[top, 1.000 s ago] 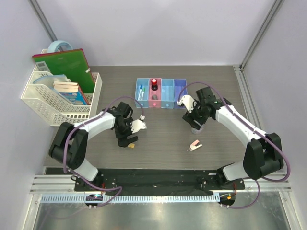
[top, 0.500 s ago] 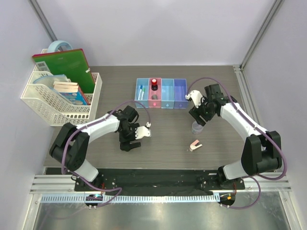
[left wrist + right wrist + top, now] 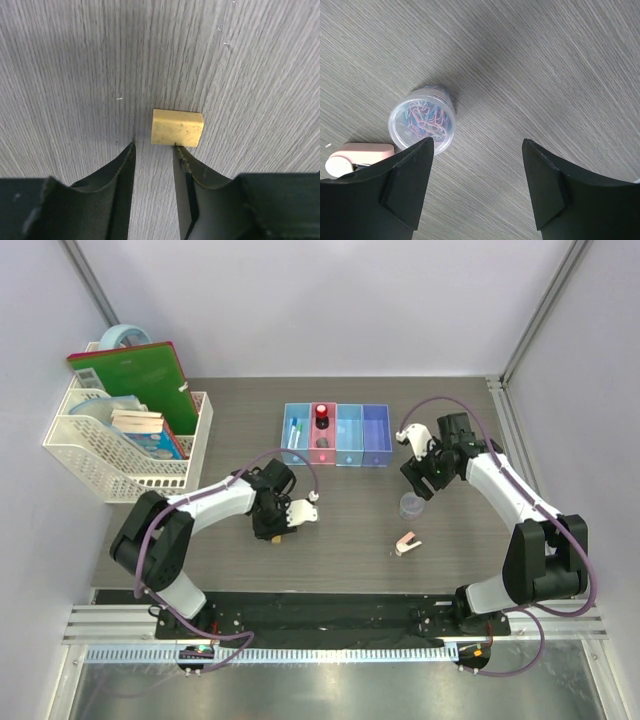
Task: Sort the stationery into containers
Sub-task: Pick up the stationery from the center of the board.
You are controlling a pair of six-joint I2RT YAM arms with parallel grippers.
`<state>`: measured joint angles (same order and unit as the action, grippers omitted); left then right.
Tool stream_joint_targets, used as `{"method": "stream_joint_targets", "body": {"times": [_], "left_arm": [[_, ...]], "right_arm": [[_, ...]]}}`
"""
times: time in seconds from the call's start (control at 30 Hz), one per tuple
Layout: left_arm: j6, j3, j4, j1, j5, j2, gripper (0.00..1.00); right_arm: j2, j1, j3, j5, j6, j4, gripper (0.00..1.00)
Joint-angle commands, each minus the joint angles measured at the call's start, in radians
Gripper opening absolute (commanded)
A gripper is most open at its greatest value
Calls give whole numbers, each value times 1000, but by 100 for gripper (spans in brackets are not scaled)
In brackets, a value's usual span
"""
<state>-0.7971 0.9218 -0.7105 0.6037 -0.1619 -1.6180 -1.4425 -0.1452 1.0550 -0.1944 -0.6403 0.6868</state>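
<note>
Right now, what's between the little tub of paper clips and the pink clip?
Just bare table. The top view shows the tub and the pink clip apart, with nothing lying between them.

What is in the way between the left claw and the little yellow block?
Nothing visible is in the way. The yellow block lies on the bare table right at the tips of the left gripper, a bit to one side of its narrow gap.
</note>
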Motion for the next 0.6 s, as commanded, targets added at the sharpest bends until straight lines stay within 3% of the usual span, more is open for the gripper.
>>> {"method": "stream_joint_targets", "body": {"times": [0.0,0.13,0.27,0.57], "left_arm": [[16,-34,28,22,-82,-56,35],[3,-28,-29,28,-114,-33,52],[-22,-18,-104,30,-142,7,64],[42,12,-50,37,-146,-40,64]], "right_arm": [[-2,19,13,-56,19,-23,77],[-9,22,-1,-57,14,-17,77],[-1,27,2,-54,8,-13,77],[1,30,7,-60,19,-12,77]]}}
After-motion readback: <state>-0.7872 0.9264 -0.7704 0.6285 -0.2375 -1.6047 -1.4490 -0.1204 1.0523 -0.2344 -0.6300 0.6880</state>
